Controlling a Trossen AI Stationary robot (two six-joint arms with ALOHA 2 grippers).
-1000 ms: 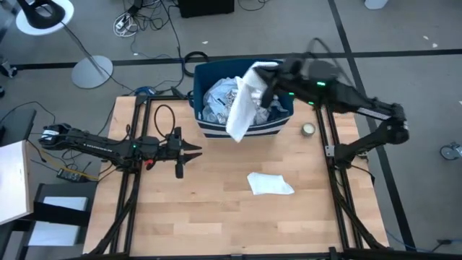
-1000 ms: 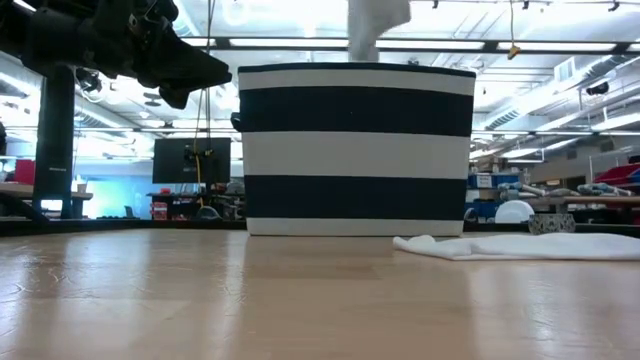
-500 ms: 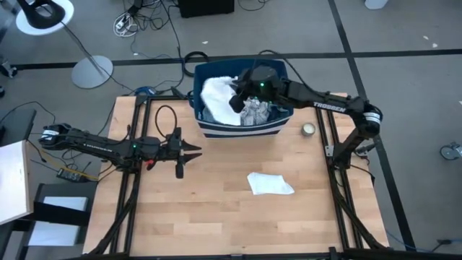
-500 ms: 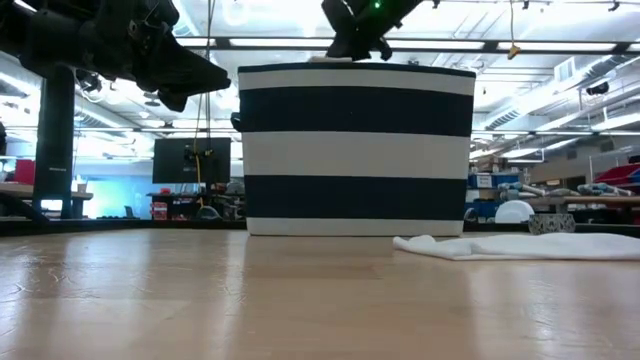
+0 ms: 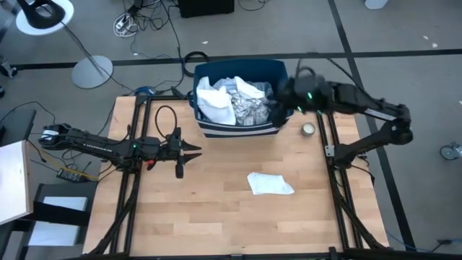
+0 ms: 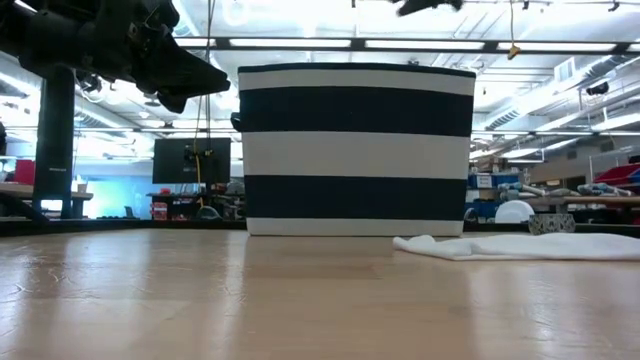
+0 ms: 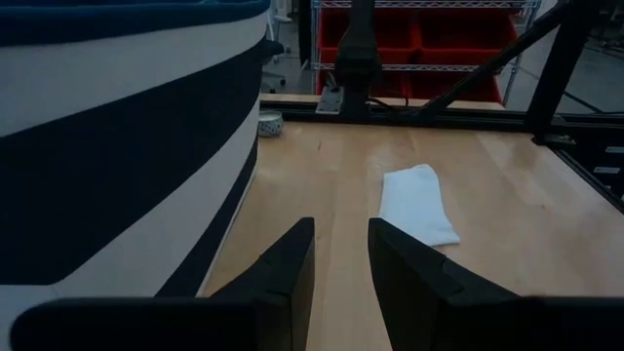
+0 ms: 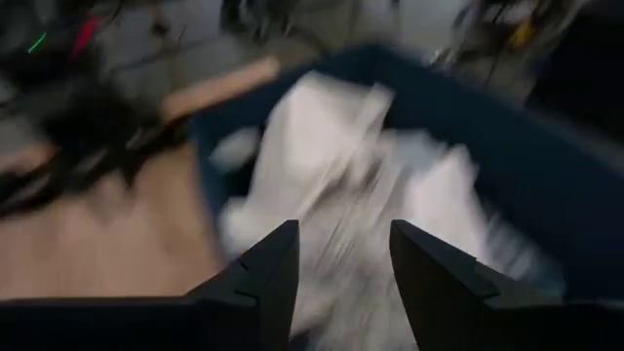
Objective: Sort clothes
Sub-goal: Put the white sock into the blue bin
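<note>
Since the earlier frame the right gripper (image 5: 278,108) has let go of the white garment (image 5: 216,101) and drawn back to the bin's (image 5: 238,128) right rim. Its fingers stand apart and hold nothing. The garment lies crumpled in the bin with other clothes, beyond those fingers. A folded white cloth (image 5: 269,183) lies flat on the table (image 5: 216,217), long axis across it, well apart. The left gripper (image 5: 189,150) waits at the left, fingers slightly parted, empty.
</note>
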